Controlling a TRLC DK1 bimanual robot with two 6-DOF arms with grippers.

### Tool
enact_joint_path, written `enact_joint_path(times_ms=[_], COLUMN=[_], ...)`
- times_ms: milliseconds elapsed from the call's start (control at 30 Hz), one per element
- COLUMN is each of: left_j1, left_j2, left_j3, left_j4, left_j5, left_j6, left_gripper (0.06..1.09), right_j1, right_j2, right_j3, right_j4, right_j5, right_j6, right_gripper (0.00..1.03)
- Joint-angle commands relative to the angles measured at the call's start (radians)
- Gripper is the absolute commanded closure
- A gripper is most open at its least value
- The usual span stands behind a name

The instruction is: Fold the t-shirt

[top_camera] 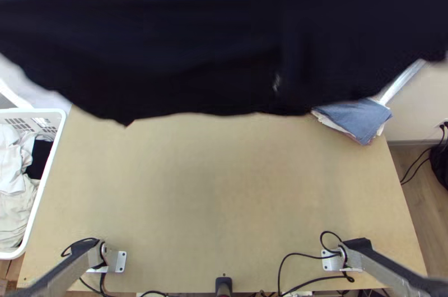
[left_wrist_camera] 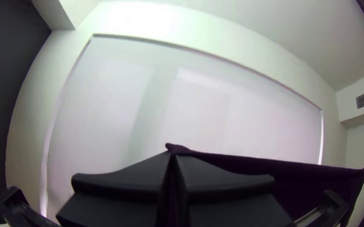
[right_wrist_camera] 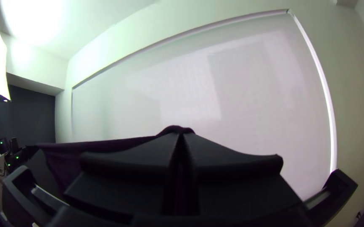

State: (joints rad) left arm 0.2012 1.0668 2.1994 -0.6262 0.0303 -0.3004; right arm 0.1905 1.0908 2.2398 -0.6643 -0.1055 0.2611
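Note:
The dark t-shirt (top_camera: pixel 213 50) hangs stretched wide and high above the far part of the table, its uneven lower edge crossing the top view. In the left wrist view my left gripper (left_wrist_camera: pixel 173 156) is shut on one end of the shirt's taut upper edge (left_wrist_camera: pixel 249 162). The right wrist view has my right gripper (right_wrist_camera: pixel 181 134) shut on the other end, a small dark bulge of cloth (right_wrist_camera: pixel 174 128) at its fingertips. Between the two grippers the edge runs nearly straight. Which part of the shirt each one holds, I cannot tell.
A white basket (top_camera: pixel 42 202) of clothes stands at the table's left edge. Blue and white folded cloths (top_camera: pixel 355 117) lie at the far right of the wooden table (top_camera: pixel 224 179). Black cables (top_camera: pixel 299 269) run near the right arm's base (top_camera: pixel 336 260).

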Motion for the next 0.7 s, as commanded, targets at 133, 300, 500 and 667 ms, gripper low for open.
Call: enact_joint_path(times_ms=[133,300,500,667], left_j1=[0.018,0.012,-0.023,-0.097], left_j2=[-0.159,-0.205,-0.381,-0.464], left_j3=[-0.033,-0.168,-0.705,-1.156], left_j4=[-0.107,-0.173,-0.119,-0.003], left_j5=[-0.047,-0.047,-0.021,-0.01], left_j6=[-0.039,-0.057,-0.062,-0.06], left_gripper=[1.05,1.05,1.05,1.05], right_j1=[0.067,0.102,0.109,0.104], right_j2=[-0.163,-0.221,-0.353,-0.376], right_j3=[-0.02,-0.181,-0.72,-1.149], right_j4=[-0.281,-0.325,-0.181,0.054], right_j5=[0.024,0.026,0.021,-0.051], right_j6=[0.041,0.053,0.073,0.104], right_gripper=[1.0,1.0,1.0,1.0])
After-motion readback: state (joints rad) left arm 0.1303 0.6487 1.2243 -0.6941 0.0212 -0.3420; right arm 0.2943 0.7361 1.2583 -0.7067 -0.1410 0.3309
